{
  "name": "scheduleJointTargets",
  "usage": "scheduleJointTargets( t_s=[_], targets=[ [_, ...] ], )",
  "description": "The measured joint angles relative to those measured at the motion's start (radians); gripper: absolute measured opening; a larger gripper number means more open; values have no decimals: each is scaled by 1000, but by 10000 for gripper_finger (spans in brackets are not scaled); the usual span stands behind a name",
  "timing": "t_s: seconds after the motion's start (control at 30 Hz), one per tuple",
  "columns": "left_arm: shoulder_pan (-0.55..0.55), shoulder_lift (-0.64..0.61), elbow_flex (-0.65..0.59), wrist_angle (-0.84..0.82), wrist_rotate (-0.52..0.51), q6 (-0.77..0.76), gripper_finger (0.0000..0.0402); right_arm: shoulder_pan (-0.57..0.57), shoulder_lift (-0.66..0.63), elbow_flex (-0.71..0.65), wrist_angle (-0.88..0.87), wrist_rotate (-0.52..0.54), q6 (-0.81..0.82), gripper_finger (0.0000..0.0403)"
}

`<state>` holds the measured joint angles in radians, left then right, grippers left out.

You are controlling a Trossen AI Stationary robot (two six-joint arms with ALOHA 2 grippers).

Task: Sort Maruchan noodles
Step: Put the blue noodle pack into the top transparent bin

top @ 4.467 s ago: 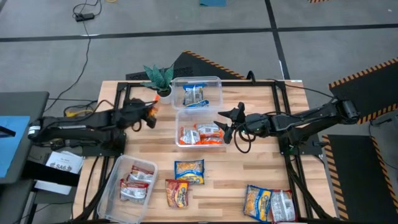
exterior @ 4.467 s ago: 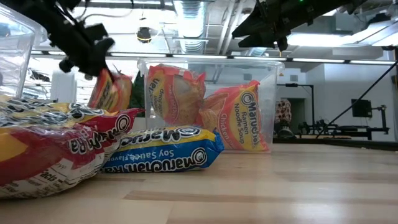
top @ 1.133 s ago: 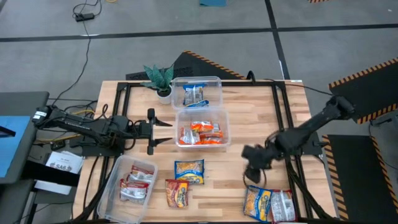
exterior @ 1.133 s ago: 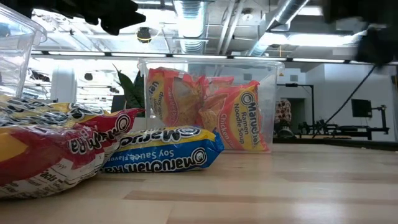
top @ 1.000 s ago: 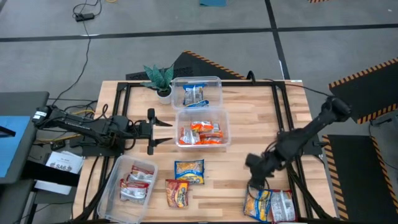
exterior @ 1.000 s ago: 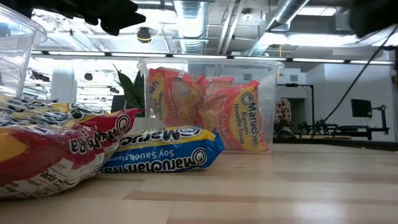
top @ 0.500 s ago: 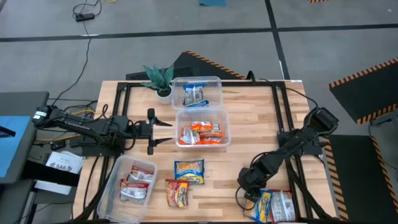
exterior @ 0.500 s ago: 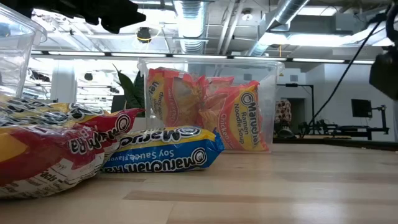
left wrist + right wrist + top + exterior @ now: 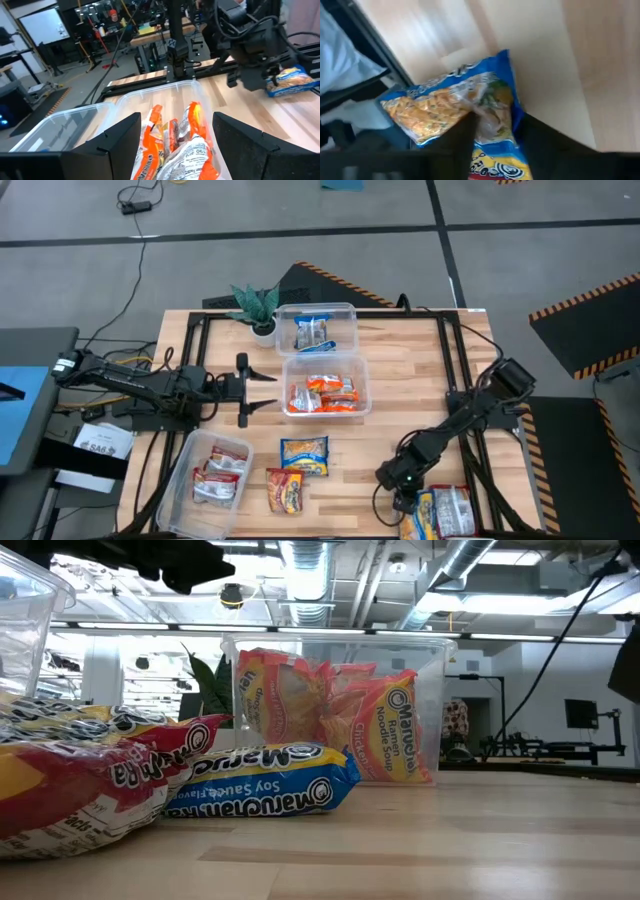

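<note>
We saw bare counter (image 9: 420, 370) right of the orange-packet tub (image 9: 325, 394), open for passing. Near edge was crowded: loose packets (image 9: 303, 456), left tub (image 9: 212, 470), right gripper (image 9: 405, 502) over blue packet (image 9: 428, 515).

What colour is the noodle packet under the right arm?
Blue and yellow packet, seen best in the right wrist view.

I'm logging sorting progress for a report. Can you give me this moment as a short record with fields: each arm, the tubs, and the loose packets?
left gripper: waits beside the middle tub, fingers open
right gripper: down on blue-and-yellow noodle packet at near right edge, fingers straddling it
far clear plastic tub: blue packets
middle clear tub: orange-red packets
near-left clear tub: red-and-silver packets
loose on table: blue-and-yellow packet, red packet
</note>
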<state>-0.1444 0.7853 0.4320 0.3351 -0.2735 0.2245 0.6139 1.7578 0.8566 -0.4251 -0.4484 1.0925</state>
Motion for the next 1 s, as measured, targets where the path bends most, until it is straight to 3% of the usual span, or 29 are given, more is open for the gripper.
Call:
scheduleJointTargets(
  t_s=[0.13,0.2,0.4,0.63,1.0],
  targets=[
    [0,0,0,0,-21,1,238,-34,2,-1,-2,1,-113,46],
    [0,0,0,0,-21,1,238,-59,1,-2,-7,1,-172,18],
    [0,0,0,0,-22,0,238,-134,-63,-6,-69,51,-306,10],
    [0,0,0,-5,-26,1,238,-202,-256,-11,-96,130,-373,7],
    [0,0,0,36,-50,30,238,-280,-507,-2,256,191,-570,6]
  ],
)
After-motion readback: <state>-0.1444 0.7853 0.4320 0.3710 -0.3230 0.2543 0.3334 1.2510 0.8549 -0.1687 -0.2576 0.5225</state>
